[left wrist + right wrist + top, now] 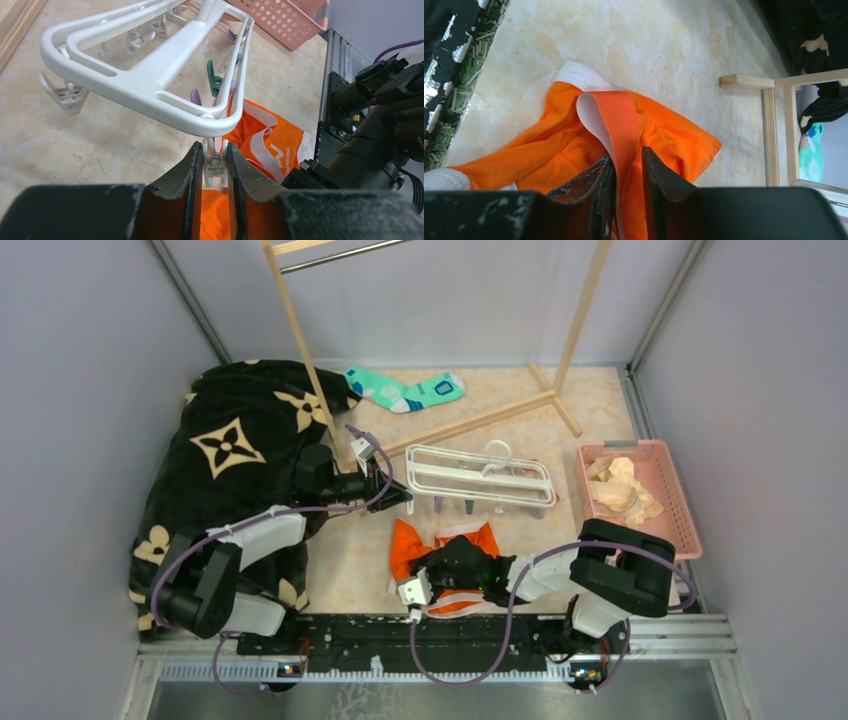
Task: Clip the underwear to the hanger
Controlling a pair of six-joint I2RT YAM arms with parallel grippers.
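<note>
The white hanger (480, 475) is held up off the table, its coloured clips hanging off the near side. My left gripper (398, 492) is at its left end. In the left wrist view the hanger (150, 80) fills the upper frame, and my left gripper (215, 167) is shut on a white clip (215, 165) at the hanger's near corner. The orange underwear (405, 545) lies crumpled just in front of the hanger, and it also shows in the left wrist view (265, 140). My right gripper (413, 592) sits over it. In the right wrist view my right gripper (626, 162) is closing on the orange waistband (616, 125).
A tall wooden rack (470, 420) stands behind the hanger, with a teal sock (405, 392) at its foot. A pink basket (640, 448) holding beige cloth (620, 485) is at the right. A black patterned blanket (240, 440) covers the left side under my left arm.
</note>
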